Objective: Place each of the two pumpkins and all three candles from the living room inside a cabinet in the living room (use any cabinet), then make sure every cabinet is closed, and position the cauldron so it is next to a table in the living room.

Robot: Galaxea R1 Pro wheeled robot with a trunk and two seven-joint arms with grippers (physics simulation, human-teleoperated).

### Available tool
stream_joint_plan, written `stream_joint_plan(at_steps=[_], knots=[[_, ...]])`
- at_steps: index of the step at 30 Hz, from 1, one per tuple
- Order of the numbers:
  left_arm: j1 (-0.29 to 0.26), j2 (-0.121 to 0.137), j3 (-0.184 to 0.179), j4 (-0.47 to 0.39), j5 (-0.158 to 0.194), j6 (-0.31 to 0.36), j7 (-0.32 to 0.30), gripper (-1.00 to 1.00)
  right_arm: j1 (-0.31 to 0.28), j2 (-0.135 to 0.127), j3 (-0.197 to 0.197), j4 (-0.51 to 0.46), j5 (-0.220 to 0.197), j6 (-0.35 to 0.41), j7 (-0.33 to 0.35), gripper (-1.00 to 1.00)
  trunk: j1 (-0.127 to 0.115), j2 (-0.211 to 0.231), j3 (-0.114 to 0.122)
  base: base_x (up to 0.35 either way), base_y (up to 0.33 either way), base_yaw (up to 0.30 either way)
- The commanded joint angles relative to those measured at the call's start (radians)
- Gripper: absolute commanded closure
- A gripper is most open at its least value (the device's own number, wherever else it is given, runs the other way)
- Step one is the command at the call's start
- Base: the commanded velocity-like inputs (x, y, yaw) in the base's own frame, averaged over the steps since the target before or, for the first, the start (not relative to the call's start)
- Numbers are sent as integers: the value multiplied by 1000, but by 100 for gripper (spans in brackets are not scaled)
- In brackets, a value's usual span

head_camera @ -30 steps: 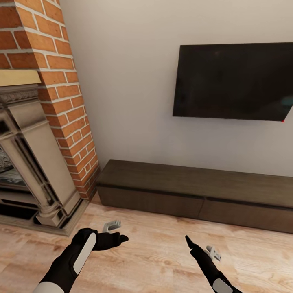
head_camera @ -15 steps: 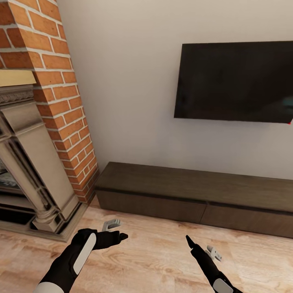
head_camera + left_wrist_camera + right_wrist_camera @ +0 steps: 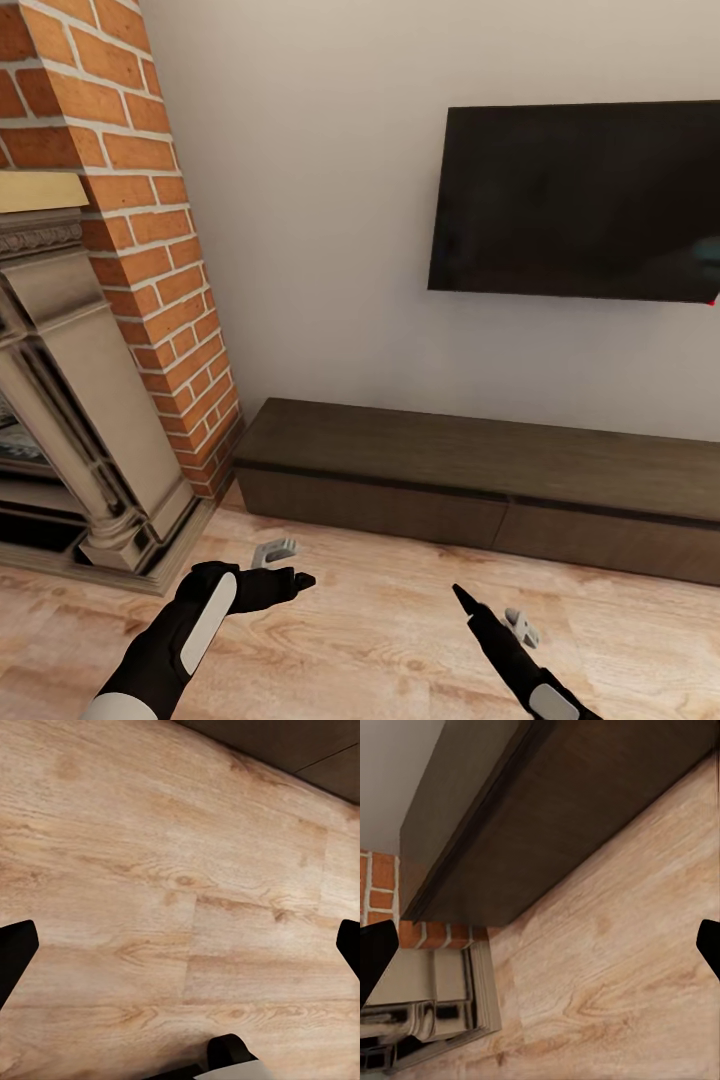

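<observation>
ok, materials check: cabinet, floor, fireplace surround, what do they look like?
Cabinet: dark brown wood, matte, with faint grain and flat handle-less fronts.
Floor: light wood planks, with visible grain, knots and board seams.
Fireplace surround: looks like carved grey-beige stone, though it could be painted wood; the moulded column is glossy.
Chimney breast: red brick with pale mortar joints.

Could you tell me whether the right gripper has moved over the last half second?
Yes, slightly: the right gripper has dropped a little lower in the head view, away from the cabinet, which holds its place.

Dark brown cabinet (image 3: pixel 480 470), red-brick fireplace (image 3: pixel 150 230)
</observation>
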Motion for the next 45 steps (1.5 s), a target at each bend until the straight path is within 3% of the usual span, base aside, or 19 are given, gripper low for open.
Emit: stream_joint_plan(at_steps=[1,9,20,25,31,45], knots=[[-1,1,-1,-1,-5,3,-5,-100,-1,0,5,1,-16,-3,-1,-100,0,0,-1,0,0,0],[-1,1,-1,-1,-5,3,-5,-100,-1,-3,7,-5,-44,33,2,-100,0,0,-1,0,0,0],[-1,-1,-2,-1,-5,3,-5,-100,-1,-3,8,-5,-45,33,1,-100,0,0,-1,1,0,0],[22,5,-4,-29,5,-25,23,-100,2,-4,14,10,-27,31,1,-100,0,-1,-1,0,0,0],[0,5,8,-43,7,-14,-10,-100,-2,-1,13,35,-29,30,-2,-100,0,-1,-1,0,0,0],[-2,1,7,-42,6,60,-14,-100,-2,1,13,41,-30,30,-2,-100,42,-78,-35,0,0,0]])
